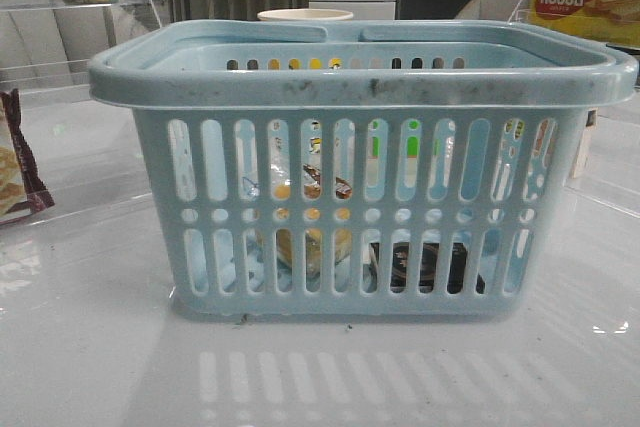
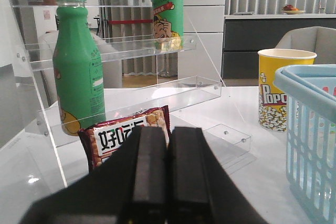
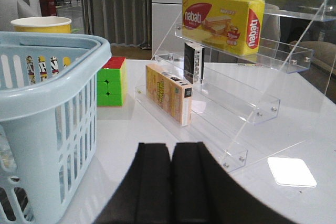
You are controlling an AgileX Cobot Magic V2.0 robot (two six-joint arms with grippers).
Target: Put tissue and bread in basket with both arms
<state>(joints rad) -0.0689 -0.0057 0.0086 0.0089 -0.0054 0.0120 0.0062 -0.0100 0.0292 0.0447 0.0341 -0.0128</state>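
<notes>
While the large pale blue slotted plastic basket [image 1: 360,187] stands on the glossy white bench [image 1: 100,347], both task items lie inside it: through the front slots, the golden-brown bread in its clear plastic bag [image 1: 300,217] shows left of centre, and the small flat black tissue pack [image 1: 425,267] rests low on the basket floor to its right, just beside the bread.

The left gripper [image 2: 168,177] has its two black fingers pressed together with nothing between them. Beyond it lies a maroon-edged snack packet [image 2: 123,135] before a clear acrylic shelf rack [image 2: 131,93] carrying a green plastic bottle [image 2: 76,72]; a yellow popcorn cup [image 2: 281,95] stands near the basket.

The right gripper [image 3: 172,182] is likewise closed and empty, beside the basket. Ahead, another clear acrylic rack [image 3: 247,93] carries a yellow "nabati" wafer box [image 3: 223,22] and a small yellow-orange carton [image 3: 168,93]; a coloured puzzle cube [image 3: 111,81] sits next to it.
</notes>
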